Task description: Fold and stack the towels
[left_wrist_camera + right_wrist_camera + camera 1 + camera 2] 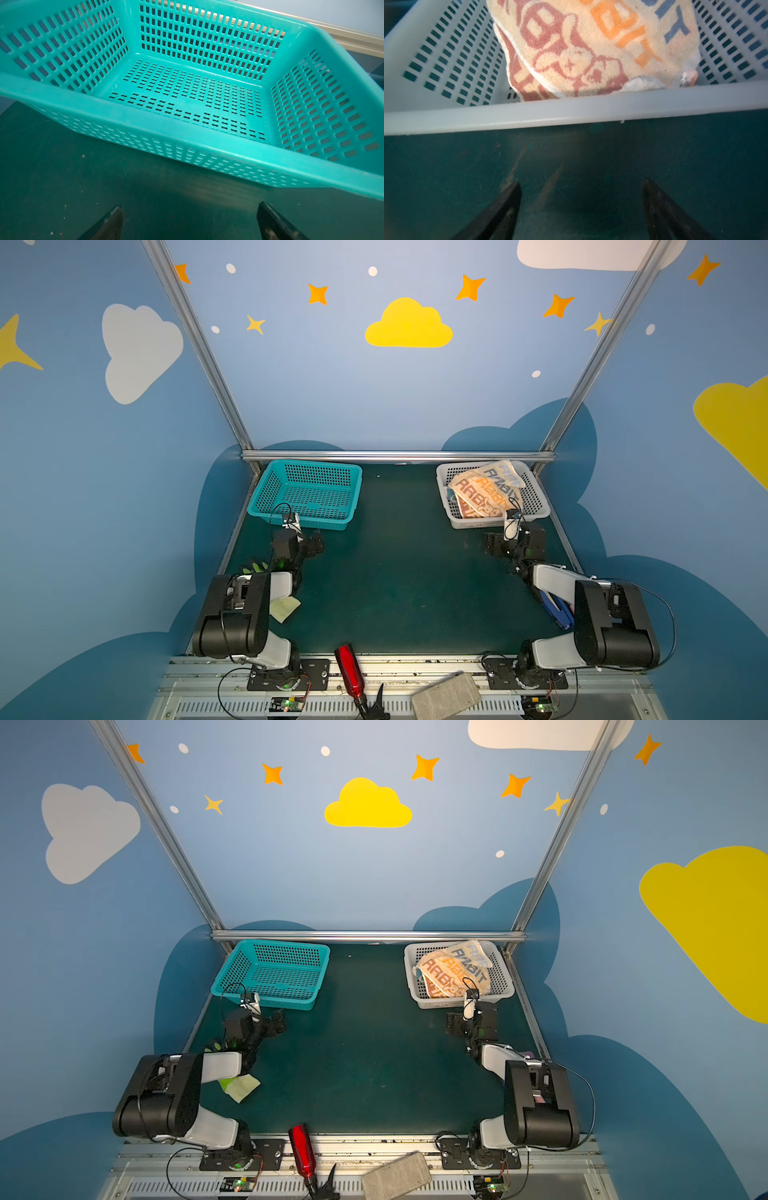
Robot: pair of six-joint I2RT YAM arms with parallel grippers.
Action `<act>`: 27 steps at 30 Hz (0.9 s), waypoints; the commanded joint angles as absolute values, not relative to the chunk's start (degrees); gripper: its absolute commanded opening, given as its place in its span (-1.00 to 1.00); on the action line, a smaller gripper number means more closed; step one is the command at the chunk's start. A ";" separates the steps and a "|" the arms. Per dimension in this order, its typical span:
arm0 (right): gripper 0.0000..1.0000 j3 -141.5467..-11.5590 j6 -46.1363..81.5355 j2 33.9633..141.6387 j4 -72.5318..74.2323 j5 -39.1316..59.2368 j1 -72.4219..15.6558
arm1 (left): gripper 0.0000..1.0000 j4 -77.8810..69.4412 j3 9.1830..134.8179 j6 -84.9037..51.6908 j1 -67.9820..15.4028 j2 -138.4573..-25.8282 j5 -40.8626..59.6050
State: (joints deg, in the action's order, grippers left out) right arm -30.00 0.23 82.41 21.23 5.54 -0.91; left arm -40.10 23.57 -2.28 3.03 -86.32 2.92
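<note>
The towels [486,489] are lying bunched in a white basket [478,525] in the right half of both top views, near the back rail. A cream towel [602,41] with orange and blue "RABBIT" letters is sitting on top, tilted and leaning on the basket's far side. The edge of a second towel with a reddish pattern [519,81] is peeking out beneath it in the right wrist view. How many towels are lying under these two cannot be told.

The right gripper [581,182] is hanging over the dark green table [395,572], just short of the white basket's near rim. Its jaws are standing wide apart and gripping nothing.

A teal basket [266,493] is sitting in the left half of both top views, level with the white one and well apart from it. The left gripper [190,207] is pointing at its near rim, also over bare table. Its fingers are spread wide and are grasping nothing.

Some yellow paper notes [284,608] are lying beside the left arm. A red bottle [349,672] and a grey block [446,697] are lying along the bottom edge of both top views.
</note>
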 commanded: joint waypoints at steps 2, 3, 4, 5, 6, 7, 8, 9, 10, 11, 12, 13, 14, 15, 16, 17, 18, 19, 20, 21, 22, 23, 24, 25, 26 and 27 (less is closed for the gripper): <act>0.75 -31.54 0.86 82.94 22.24 6.06 -1.15 | 0.99 -40.95 24.90 -2.63 2.88 -87.09 2.72; 0.75 -31.55 0.90 82.88 22.24 6.09 -1.22 | 0.99 -40.96 24.88 -2.67 2.92 -87.10 2.74; 0.75 -31.50 0.83 82.88 22.24 6.07 -1.20 | 0.99 -40.96 24.87 -2.69 2.92 -87.10 2.72; 0.75 -31.53 0.83 82.93 22.21 6.06 -1.18 | 0.99 -40.96 24.90 -2.58 2.90 -87.09 2.72; 0.75 -31.51 0.82 82.91 22.23 6.06 -1.15 | 0.99 -40.95 24.87 -2.58 2.90 -87.10 2.72; 0.75 -31.53 0.87 82.88 22.19 6.06 -1.21 | 0.99 -40.93 24.83 -2.56 2.92 -87.10 2.72; 0.75 -31.55 0.84 82.91 22.22 6.02 -1.19 | 0.99 -40.95 24.87 -2.62 2.90 -87.10 2.72; 0.75 -31.55 0.87 82.92 22.22 6.06 -1.17 | 0.99 -40.96 24.87 -2.57 2.94 -87.04 2.65; 0.75 -31.58 0.89 82.88 22.24 6.09 -1.19 | 0.99 -40.96 24.87 -2.59 2.83 -87.09 2.67; 0.75 -31.59 0.88 82.89 22.22 6.14 -1.06 | 0.99 -40.96 24.87 -2.62 2.86 -87.10 2.71; 0.75 -31.55 0.83 82.88 22.24 6.13 -1.06 | 0.99 -40.87 24.87 -2.59 2.89 -87.10 2.72; 0.75 -31.53 0.84 82.89 22.24 6.08 -1.07 | 0.99 -40.91 24.87 -2.59 2.92 -87.02 2.72; 0.75 -31.50 0.81 82.83 22.23 6.06 -1.12 | 0.99 -40.95 24.80 -2.57 2.90 -87.09 2.64; 0.75 -31.32 0.81 82.69 22.28 6.06 -1.06 | 0.99 -41.12 24.70 -2.51 2.78 -86.93 2.68; 0.75 -31.21 0.94 82.59 22.46 5.58 -1.16 | 0.99 -41.21 24.72 -2.56 2.84 -86.69 2.79; 0.75 -31.22 1.30 82.20 22.34 4.43 -1.31 | 0.99 -39.52 25.30 -2.49 2.86 -86.06 2.81; 0.75 -31.63 1.91 81.52 20.99 3.61 -1.38 | 0.99 -38.09 25.80 -2.42 2.65 -85.37 2.40; 0.75 -31.90 2.11 80.54 19.97 3.26 -1.38 | 0.99 -36.69 26.20 -2.54 2.55 -84.34 1.69; 0.75 -31.90 2.22 79.47 18.97 3.02 -1.40 | 0.99 -34.73 26.68 -2.80 2.41 -83.16 1.24; 0.75 -31.96 2.31 78.44 18.18 2.70 -1.51 | 0.99 -32.59 27.27 -3.09 2.35 -81.93 0.57; 0.75 -32.09 2.46 77.05 16.81 2.51 -1.69 | 0.99 -28.95 28.56 -4.02 2.36 -80.60 -0.42; 0.75 -32.58 2.84 75.72 14.91 1.87 -1.84 | 0.99 -25.08 29.91 -5.23 2.36 -79.27 -1.17; 0.75 -33.29 3.30 74.70 11.93 1.18 -2.00 | 0.99 -21.72 31.10 -6.42 2.30 -78.44 -1.66; 0.75 -34.93 4.53 73.58 7.59 0.06 -2.09 | 0.99 -17.28 33.11 -8.48 2.29 -77.49 -2.82; 0.75 -36.46 5.72 72.71 4.09 -0.98 -2.15 | 0.99 -12.43 35.29 -10.82 2.31 -76.80 -3.80; 0.75 -37.62 6.63 72.11 1.29 -1.59 -2.27 | 0.99 -9.22 36.78 -11.91 2.24 -76.44 -3.78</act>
State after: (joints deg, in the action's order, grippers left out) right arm -33.50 3.38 74.48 10.74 1.48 -1.83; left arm -21.98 32.82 -6.76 2.39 -78.24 -0.86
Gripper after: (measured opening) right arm 0.876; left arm 0.995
